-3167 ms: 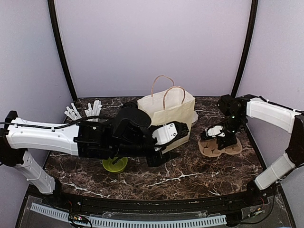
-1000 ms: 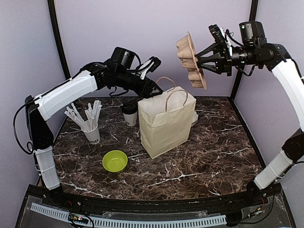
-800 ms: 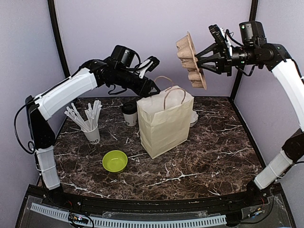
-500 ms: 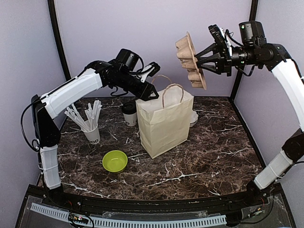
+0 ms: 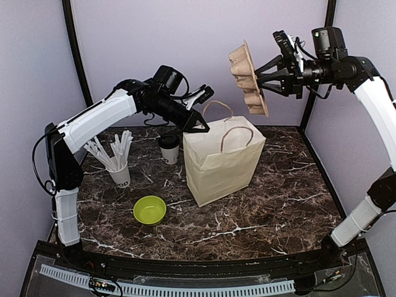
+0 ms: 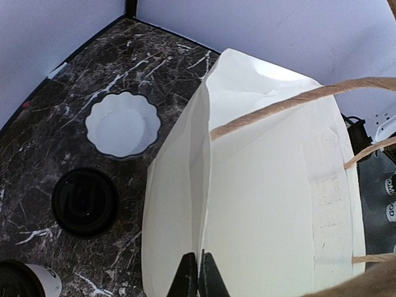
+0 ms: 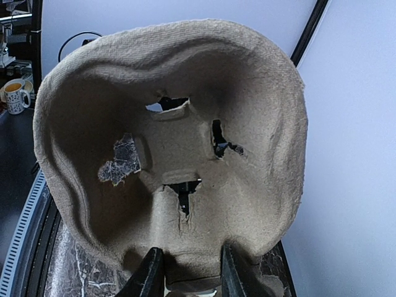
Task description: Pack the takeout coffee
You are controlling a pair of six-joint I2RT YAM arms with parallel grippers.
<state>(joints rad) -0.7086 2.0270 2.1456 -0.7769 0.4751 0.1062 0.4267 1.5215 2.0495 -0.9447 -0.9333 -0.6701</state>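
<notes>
A: Jaws first: the left gripper (image 5: pixel 199 127) has them shut tight on the top rim of the paper bag (image 5: pixel 223 164), pinching one wall of its mouth.

B: And the right?

A: The right gripper (image 5: pixel 265 75) holds a cardboard cup tray (image 5: pixel 247 77), its jaws narrowed on either side of the tray's middle ridge, high up near the back wall.

B: How does the tray sit?

A: On edge, with its long axis running up and down. It hangs well above the bag's mouth and a little to the right of it.

B: Where's the coffee?

A: Upright on the table (image 5: pixel 278 204). One coffee cup (image 5: pixel 169 148) stands just beside the bag's left side, below the left jaws. The left wrist view shows a second cup (image 6: pixel 83 201) behind the bag, only its black lid visible, near a white fluted dish (image 6: pixel 122 124).

B: Which arm is nearer?

A: The left, clearly, but it's busy with the bag. The right is well away and has its jaws full. My guess is the tray has to go down first, flat, before either cup gets lifted.

B: Count it all.

A: Two coffee cups, one bag, one tray, one green bowl (image 5: pixel 149 210), one straw cup (image 5: pixel 119 173), one dish.
</notes>
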